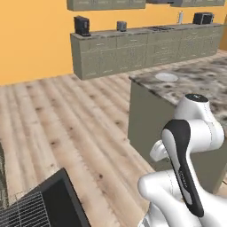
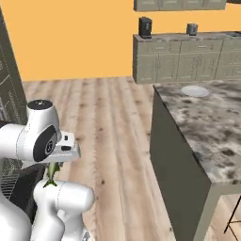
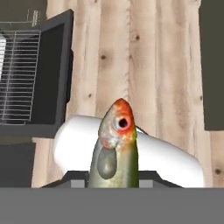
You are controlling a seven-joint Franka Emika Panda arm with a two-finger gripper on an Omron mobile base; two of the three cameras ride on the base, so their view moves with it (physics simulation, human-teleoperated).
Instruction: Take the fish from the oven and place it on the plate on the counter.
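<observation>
Below the wrist, over the wood floor (image 2: 113, 141), we have the fish (image 3: 114, 148) hanging clamped in narrow jaws, clear of the oven's wire rack (image 3: 17, 74). We judge the carry needs height to clear the granite counter (image 2: 212, 127) edge, then a level, gentle approach to the white plate (image 2: 195, 91).

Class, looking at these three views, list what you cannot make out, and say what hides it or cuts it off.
- Fish: tail cut off by the hand view's bottom.
- Gripper: its fingers are too small for detail in the right base view.
- Oven: cut off by the left base view's corner.
- Plate: too small for detail.
</observation>
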